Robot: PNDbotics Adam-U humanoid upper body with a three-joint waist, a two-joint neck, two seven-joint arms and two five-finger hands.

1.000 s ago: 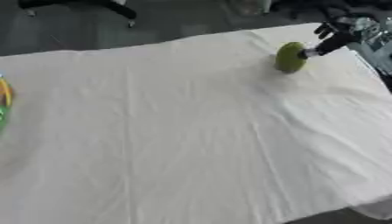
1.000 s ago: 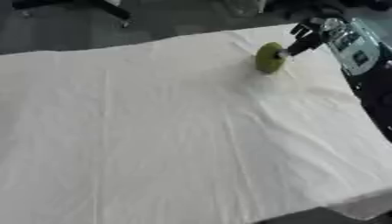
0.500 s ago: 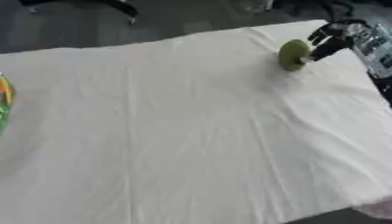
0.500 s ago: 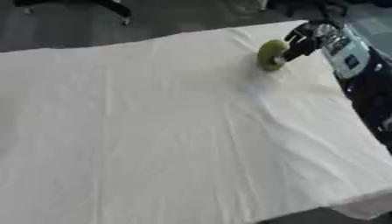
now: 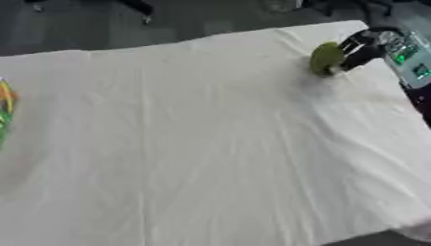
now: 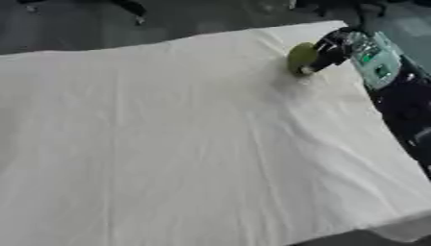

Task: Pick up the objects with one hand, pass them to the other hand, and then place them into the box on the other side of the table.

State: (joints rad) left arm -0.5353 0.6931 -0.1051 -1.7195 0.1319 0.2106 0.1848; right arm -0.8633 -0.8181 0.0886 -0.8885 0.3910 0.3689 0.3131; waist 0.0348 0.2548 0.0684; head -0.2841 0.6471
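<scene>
In the left eye view a table draped in a creased off-white cloth (image 5: 210, 144) fills nearly the whole picture, and the only task object in sight, a small rounded olive-green object (image 5: 325, 58), sits near the far right corner of it. The robot's right hand (image 5: 360, 48), black with silver parts, comes in from the upper right and is up against the green object's right side, with dark fingers (image 5: 349, 54) reaching down beside it; whether they have closed round it or only touch it cannot be told from here, since the contact is blurred. The object looks to be low, at or just above the cloth, so this reads as the pick-up step, with the handover and the placing not yet done. At the far left edge a sliver of yellow and green (image 5: 5, 113) shows, possibly the rim of the box on the other side; too little is visible to be sure. The right eye view gives the same corner from slightly further right: the hand meets the green object on its right flank, the forearm with its pale green-lit panel (image 6: 375, 60) runs off along the table's right edge, and the left-edge colours fall outside the picture. The left hand appears in neither view.
</scene>
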